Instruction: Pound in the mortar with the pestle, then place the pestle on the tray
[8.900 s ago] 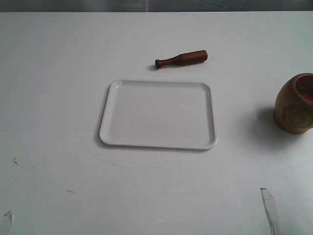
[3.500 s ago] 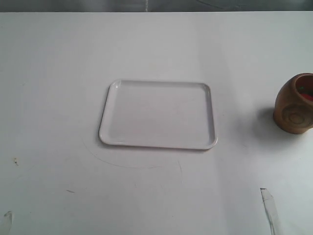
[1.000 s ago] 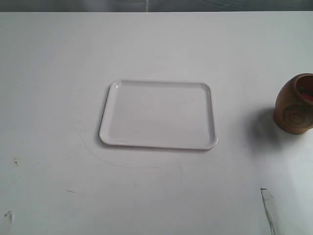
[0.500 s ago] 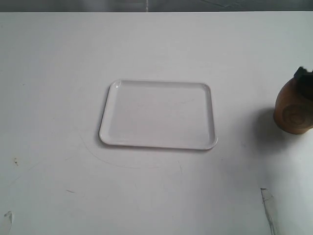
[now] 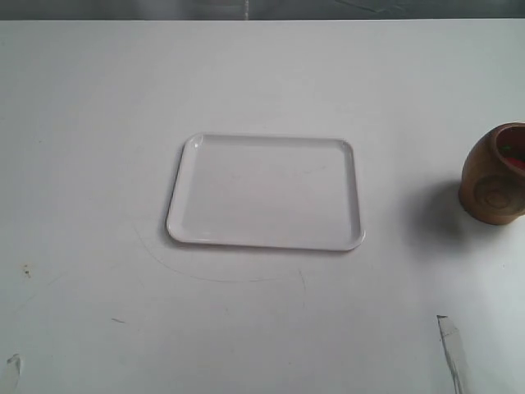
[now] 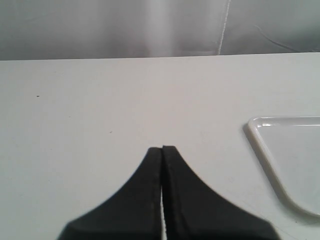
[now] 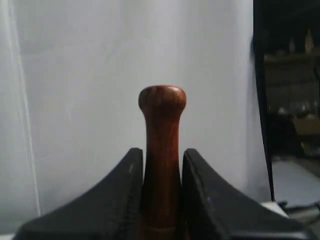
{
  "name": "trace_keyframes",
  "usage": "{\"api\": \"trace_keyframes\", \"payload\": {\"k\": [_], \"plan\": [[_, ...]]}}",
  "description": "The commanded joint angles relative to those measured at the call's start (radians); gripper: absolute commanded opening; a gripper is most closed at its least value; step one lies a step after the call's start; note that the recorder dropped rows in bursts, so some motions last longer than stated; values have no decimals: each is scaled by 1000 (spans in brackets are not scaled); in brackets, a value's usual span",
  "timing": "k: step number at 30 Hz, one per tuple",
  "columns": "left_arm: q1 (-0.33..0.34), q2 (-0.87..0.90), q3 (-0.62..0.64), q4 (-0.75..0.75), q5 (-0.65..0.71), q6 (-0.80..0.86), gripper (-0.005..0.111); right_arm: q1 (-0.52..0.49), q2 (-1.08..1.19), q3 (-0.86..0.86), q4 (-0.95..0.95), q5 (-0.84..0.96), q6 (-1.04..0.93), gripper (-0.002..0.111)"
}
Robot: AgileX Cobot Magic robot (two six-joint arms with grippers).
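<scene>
Well apart on the white table (image 5: 98, 123) sit the tray (image 5: 264, 244) and mortar (image 5: 490, 194). The left gripper (image 6: 162, 148) is pressed together; the right gripper (image 7: 162, 152) clamps the pestle (image 7: 162, 100).

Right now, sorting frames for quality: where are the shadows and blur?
Exterior view: even light, sharp, a soft shadow left of the wooden bowl. Left wrist view: the close end effector looks soft-edged, tray rim glints faintly. Right wrist view: pestle fairly sharp, background hazy.

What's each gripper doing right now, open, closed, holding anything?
Left gripper: closed, holding nothing.
Right gripper: closed on the pestle, with its knob end sticking out.
</scene>
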Motion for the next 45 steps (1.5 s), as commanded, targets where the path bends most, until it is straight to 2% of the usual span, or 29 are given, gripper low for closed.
{"api": "trace_keyframes", "payload": {"k": [1, 6, 11, 15, 17, 22, 27, 29, 33, 35, 40, 43, 45], "plan": [[-8, -1, 1, -7, -3, -8, 0, -3, -100, -12, 9, 92, -73, 0], [-8, -1, 1, -7, -3, -8, 0, -3, -5, -12, 21, 73, -102, 0], [-8, -1, 1, -7, -3, -8, 0, -3, 229, -12, 24, -17, -92, 0], [-8, -1, 1, -7, -3, -8, 0, -3, 445, -21, 38, -17, -58, 0], [-8, -1, 1, -7, -3, -8, 0, -3, 483, -23, 55, -17, -71, 0], [-8, -1, 1, -7, -3, -8, 0, -3, 371, -23, 69, -17, -100, 0], [-8, -1, 1, -7, -3, -8, 0, 1, 89, -23, -60, -17, -66, 0], [-8, -1, 1, -7, -3, -8, 0, 13, -7, -23, -163, -17, -9, 0], [-8, -1, 1, -7, -3, -8, 0, 38, -136, -81, -501, -16, 98, 0], [-8, -1, 1, -7, -3, -8, 0, 51, -161, -151, -672, 122, 216, 0], [-8, -1, 1, -7, -3, -8, 0, 143, -113, -420, -1285, 552, 710, 0], [-8, -1, 1, -7, -3, -8, 0, 234, -43, -552, -1687, 621, 1036, 0], [-8, -1, 1, -7, -3, -8, 0, 303, 15, -633, -1849, 639, 1230, 0]]}}
